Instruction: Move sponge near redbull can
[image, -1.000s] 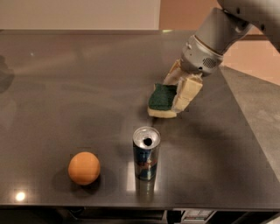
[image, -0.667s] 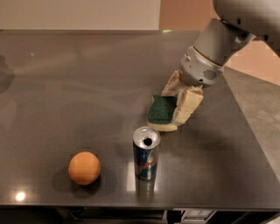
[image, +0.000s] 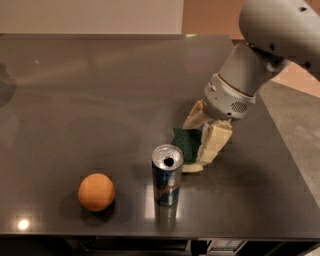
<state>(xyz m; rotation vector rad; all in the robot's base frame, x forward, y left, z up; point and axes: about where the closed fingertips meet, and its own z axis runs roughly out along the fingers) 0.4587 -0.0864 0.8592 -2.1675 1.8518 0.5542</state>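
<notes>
The gripper (image: 200, 144) is down low over the near right part of the dark table (image: 75, 100), its two pale fingers (image: 216, 141) opening around the sponge (image: 186, 142), green scouring face showing and a sliver of yellow foam at the bottom edge. The sponge is just beside the redbull can (image: 166, 176), behind and to the right of its silver top, and the can stands upright. Well apart to the left, an orange (image: 96, 191) rests near the front edge
</notes>
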